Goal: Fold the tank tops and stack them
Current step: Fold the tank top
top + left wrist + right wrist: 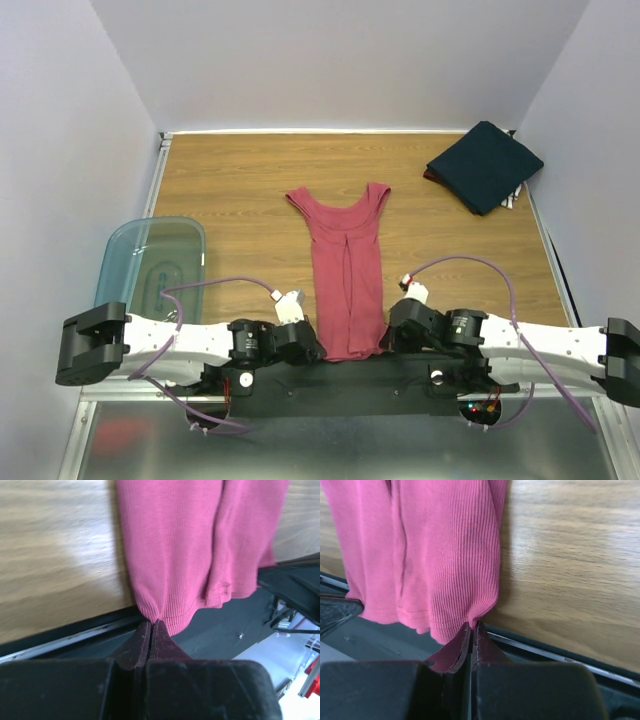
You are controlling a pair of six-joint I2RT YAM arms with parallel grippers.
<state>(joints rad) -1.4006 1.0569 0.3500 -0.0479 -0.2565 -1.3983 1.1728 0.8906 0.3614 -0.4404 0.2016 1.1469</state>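
While tight on red tank top (pixel 345 270) hem — left end effector (pixel 151 623), right end effector (pixel 471 625); teal bin (pixel 122 250) leftward, navy top (pixel 485 165) far-right.

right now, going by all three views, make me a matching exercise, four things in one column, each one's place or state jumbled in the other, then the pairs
Things:
1. red tank top
2. navy tank top
3. teal bin
4. left gripper

Place or state:
a. folded, at the far right corner of the table
b. shut on a corner of a hem
c. at the table's left edge
d. spread lengthways mid-table, straps far, hem over the near edge

Pairs: 1-d, 2-a, 3-c, 4-b
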